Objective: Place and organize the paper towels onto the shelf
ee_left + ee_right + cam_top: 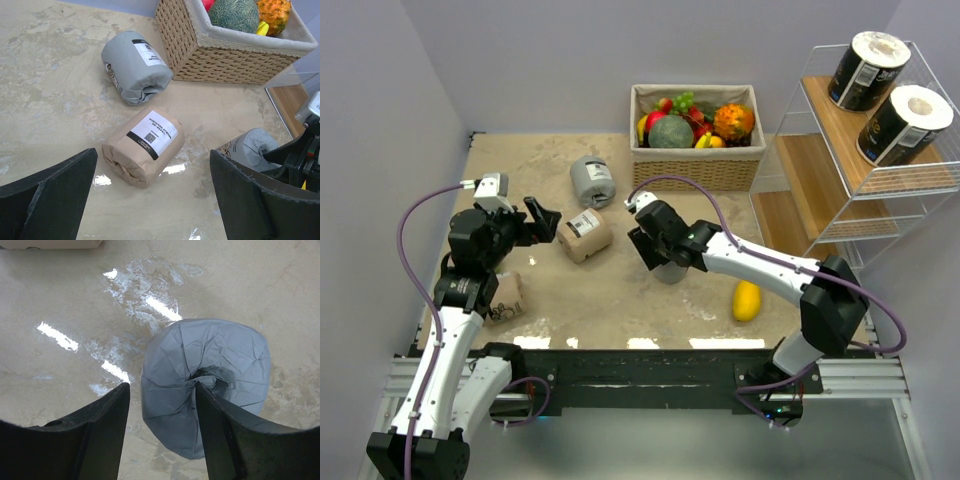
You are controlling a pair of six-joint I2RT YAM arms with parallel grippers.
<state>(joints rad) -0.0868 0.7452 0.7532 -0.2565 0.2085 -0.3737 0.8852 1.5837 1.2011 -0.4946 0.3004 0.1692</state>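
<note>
Nothing legible: QR codes and blurred print on labels of tan roll (pixel 142 150) and grey roll (pixel 131 70)

Two black rolls (pixel 868 68) atop shelf (pixel 826 112)

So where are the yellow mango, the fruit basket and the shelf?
mango (pixel 746 300), top external view, on its middle.
fruit basket (pixel 695 170), top external view, on its wicker front wall.
shelf (pixel 817 190), top external view, on its bare middle board.

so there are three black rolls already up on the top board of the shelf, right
No, only two. The top external view shows two black rolls on the top board of the shelf.
</note>
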